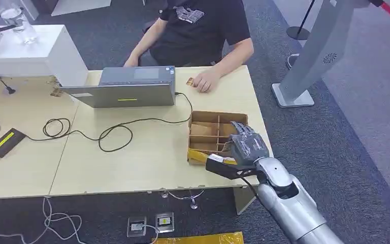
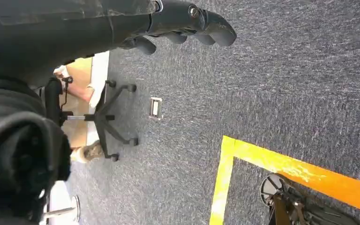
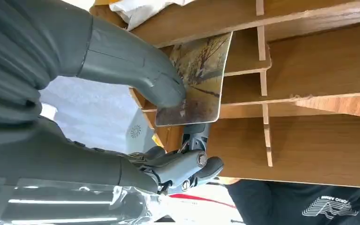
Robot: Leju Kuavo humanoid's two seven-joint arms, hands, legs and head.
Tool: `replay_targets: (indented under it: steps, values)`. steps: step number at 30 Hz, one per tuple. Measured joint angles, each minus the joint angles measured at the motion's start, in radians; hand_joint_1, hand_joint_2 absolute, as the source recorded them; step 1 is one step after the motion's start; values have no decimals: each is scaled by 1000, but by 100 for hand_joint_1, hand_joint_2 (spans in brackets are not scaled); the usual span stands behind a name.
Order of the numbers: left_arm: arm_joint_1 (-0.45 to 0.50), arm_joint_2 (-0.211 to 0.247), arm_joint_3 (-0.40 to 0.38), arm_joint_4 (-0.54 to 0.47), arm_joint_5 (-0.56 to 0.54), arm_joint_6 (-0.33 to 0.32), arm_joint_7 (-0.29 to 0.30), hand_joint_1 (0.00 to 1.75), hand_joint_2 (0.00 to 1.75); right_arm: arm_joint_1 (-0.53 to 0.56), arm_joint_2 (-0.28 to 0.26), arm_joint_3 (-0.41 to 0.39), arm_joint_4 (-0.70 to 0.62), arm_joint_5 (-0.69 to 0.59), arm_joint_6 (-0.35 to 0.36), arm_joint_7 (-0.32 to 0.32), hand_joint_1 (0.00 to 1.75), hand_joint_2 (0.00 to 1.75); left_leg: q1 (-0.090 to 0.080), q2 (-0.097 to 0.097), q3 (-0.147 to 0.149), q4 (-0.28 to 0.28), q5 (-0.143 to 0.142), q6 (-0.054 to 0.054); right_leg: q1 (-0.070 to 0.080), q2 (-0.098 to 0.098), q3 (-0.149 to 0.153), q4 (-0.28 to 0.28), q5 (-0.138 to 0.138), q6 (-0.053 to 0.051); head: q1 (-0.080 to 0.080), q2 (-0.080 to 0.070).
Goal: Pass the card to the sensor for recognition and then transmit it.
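Note:
My right hand (image 1: 246, 145) hovers over the near right part of the brown divided box (image 1: 206, 129) on the wooden table. In the right wrist view the thumb (image 3: 136, 65) presses a picture card (image 3: 201, 79) against a dark finger (image 3: 194, 136) behind it, so the card is pinched. The card stands over the box's wooden dividers (image 3: 265, 93). My left hand (image 2: 187, 21) hangs above the carpet with fingers open and nothing in it. A flat black device with a yellow strip (image 1: 6, 141) lies at the table's left.
A person (image 1: 198, 30) sits behind the table with a hand (image 1: 205, 81) resting by a small orange item. A grey laptop (image 1: 127, 86) and looping black cables (image 1: 106, 133) lie mid-table. A white stand (image 1: 315, 56) rises at the right. Sockets (image 1: 152, 223) sit on the floor.

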Motion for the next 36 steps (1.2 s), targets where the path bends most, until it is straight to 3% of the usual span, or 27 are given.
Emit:
replay_targets:
  steps: [10,18,23,31,36]
  values:
    - [0,0,0,0,0,-8,-10,0,0,0,0,-16,-33,11,-3,3,175,175,0,0,0,0,0,0,0,0,0,0,0,0,0,0]
    - [1,3,-1,0,-1,-13,-29,0,0,-29,-12,-71,-215,53,-23,-15,175,175,0,0,0,0,0,0,0,0,0,0,0,0,0,0]
    - [3,8,-10,0,-15,-24,-43,0,0,-80,-35,-153,-378,51,-150,-56,175,175,0,0,0,0,0,0,0,0,0,0,0,0,0,0]
    - [3,9,-33,0,-29,-36,-46,0,0,-87,-54,-233,-506,43,-219,-67,175,175,0,1,0,0,0,0,0,1,0,0,0,0,0,0]
    - [2,9,-43,0,-35,-44,-46,0,0,-59,-62,-254,-516,42,-245,-79,175,175,0,1,0,0,0,0,0,1,0,0,0,0,0,0]
